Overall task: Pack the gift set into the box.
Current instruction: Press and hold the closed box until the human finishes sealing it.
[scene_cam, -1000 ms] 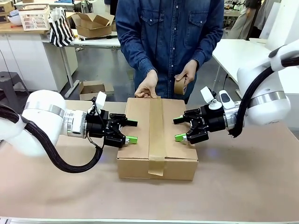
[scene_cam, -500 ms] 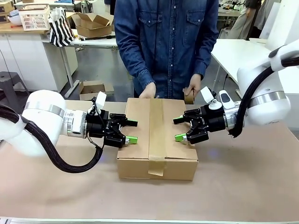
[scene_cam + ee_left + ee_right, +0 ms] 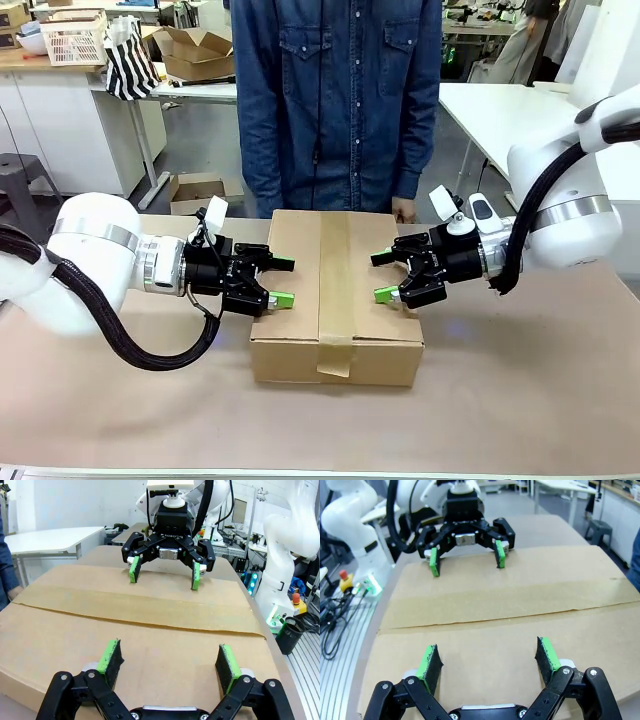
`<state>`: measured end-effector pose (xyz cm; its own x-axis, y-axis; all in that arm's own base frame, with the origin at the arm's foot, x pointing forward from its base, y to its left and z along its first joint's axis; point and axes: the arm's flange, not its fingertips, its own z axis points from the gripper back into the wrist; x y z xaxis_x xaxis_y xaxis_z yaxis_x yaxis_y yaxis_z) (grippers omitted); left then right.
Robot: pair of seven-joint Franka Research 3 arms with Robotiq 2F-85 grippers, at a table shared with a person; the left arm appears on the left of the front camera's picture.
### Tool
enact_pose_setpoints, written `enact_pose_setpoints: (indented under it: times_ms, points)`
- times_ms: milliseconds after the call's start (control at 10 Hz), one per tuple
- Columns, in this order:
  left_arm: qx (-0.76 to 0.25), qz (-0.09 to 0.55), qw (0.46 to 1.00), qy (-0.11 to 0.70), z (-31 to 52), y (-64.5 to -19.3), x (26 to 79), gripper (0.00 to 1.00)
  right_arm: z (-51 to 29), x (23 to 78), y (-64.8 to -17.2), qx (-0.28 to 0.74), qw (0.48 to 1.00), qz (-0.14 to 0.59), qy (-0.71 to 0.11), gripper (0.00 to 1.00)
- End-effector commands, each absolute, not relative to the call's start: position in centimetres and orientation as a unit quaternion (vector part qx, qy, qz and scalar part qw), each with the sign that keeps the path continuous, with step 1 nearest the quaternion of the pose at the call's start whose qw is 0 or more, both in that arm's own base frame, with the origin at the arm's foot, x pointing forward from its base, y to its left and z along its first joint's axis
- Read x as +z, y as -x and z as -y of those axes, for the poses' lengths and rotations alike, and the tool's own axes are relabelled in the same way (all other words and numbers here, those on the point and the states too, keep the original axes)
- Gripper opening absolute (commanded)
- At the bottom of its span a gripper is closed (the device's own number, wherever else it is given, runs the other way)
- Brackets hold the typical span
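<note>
The box [image 3: 335,290] sits shut in the middle of the table, with a strip of brown tape [image 3: 336,280] running across its top and down its front. My left gripper [image 3: 284,281] hovers open over the box's left edge, and my right gripper [image 3: 382,276] hovers open over its right edge. In the left wrist view my left gripper [image 3: 169,652] spreads above the box [image 3: 150,595], facing the right gripper [image 3: 162,575]. The right wrist view mirrors this: my right gripper [image 3: 487,655] over the box [image 3: 520,595], the left gripper [image 3: 466,557] beyond. The gift set is out of view.
A person in a denim shirt [image 3: 335,100] stands at the far edge, one hand [image 3: 404,210] behind the box's far right corner. Behind them a side table holds a small open carton [image 3: 200,50], a white crate [image 3: 75,40] and a striped bag [image 3: 130,60].
The person took both hands off the box's far edge and lowered the tape roll out of sight behind it. Neither gripper has moved.
</note>
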<state>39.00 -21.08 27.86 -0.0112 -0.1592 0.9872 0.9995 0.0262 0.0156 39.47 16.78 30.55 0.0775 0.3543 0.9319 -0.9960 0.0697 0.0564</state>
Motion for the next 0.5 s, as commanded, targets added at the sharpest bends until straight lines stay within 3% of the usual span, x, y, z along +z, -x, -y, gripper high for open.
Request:
enact_pose_setpoints:
  times_ms: [0, 400]
  points:
    - [-0.534, 0.469, 0.542, 0.449, 20.78, -38.57, 27.87, 1.0, -16.8, 30.59, -39.48, 0.55, 0.612, 0.399, -0.406, 1.0]
    - [-0.534, 0.469, 0.542, 0.449, 20.78, -38.57, 27.87, 1.0, -16.8, 30.59, -39.48, 0.55, 0.612, 0.399, -0.406, 1.0]
